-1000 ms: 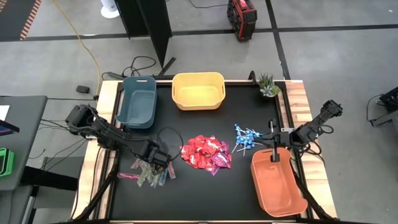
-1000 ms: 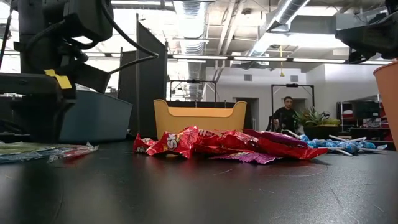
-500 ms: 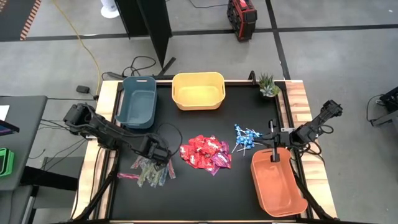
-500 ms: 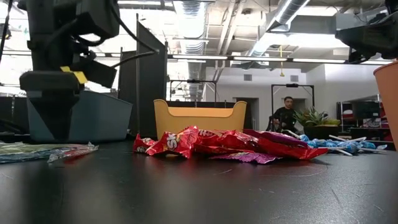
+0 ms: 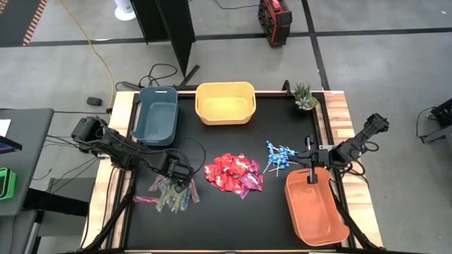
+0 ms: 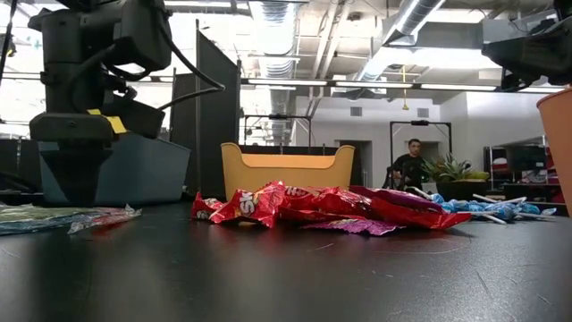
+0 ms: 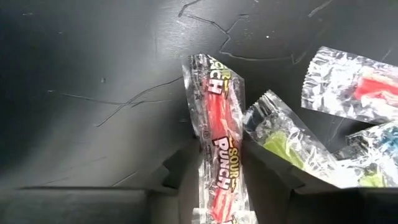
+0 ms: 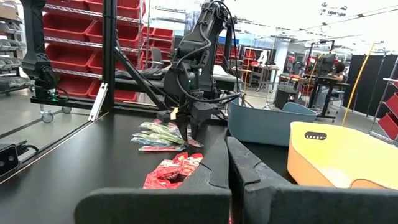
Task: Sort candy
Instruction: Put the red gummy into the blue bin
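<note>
My left gripper (image 5: 181, 173) stands over the far right edge of the pile of clear stick packets (image 5: 169, 196) and is closing on a red stick packet (image 7: 219, 149). A green stick packet (image 7: 289, 146) lies flat beside it on the black table top. The red square packets (image 5: 233, 173) are heaped mid-table, and the blue lollipops (image 5: 280, 159) lie to their right. My right gripper (image 5: 311, 164) is shut and sits at the far rim of the orange bin (image 5: 318, 208). My left gripper has the red stick packet between its two fingers (image 7: 180, 177), at the stretch (image 7: 222, 186) near one end. The fingers come from above and lie across the packet. Its other end (image 7: 202, 68) reaches out past the fingertips; whether that end rests on the table cannot be told. My right gripper may touch the orange bin's far rim; I cannot tell.
A blue bin (image 5: 157, 113) and a yellow bin (image 5: 224, 102) stand at the table's far edge, and a small potted plant (image 5: 305, 97) is in the far right corner. Bare black table lies along the near edge. A person (image 6: 411, 165) is in the room behind.
My left gripper has shifted a little toward the table's right over the stick packets and has turned slightly. The right arm and the candy heaps have kept still.
</note>
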